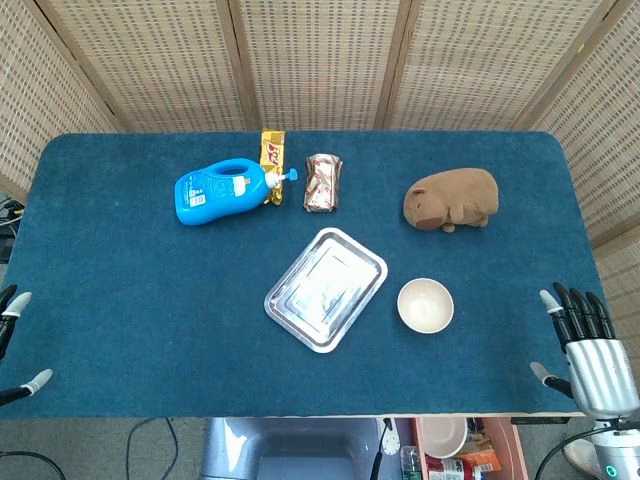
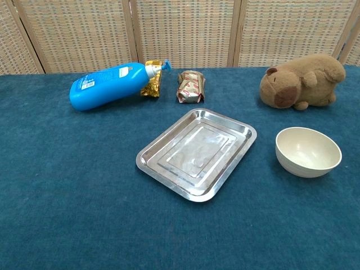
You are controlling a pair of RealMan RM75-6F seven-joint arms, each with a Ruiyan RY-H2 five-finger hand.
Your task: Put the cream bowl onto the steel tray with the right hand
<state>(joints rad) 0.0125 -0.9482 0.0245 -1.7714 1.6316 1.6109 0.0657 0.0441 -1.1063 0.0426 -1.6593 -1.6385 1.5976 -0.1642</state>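
At the lower right corner of the head view, the right hand sits at the table's near edge with fingers straight and spread, holding and touching nothing. At the lower left edge only a few fingertips of the left hand show, apart and holding nothing. The cream bowl stands upright on the blue cloth, well left of the right hand and just right of the steel tray, not touching it. A brown plush animal lies above the bowl.
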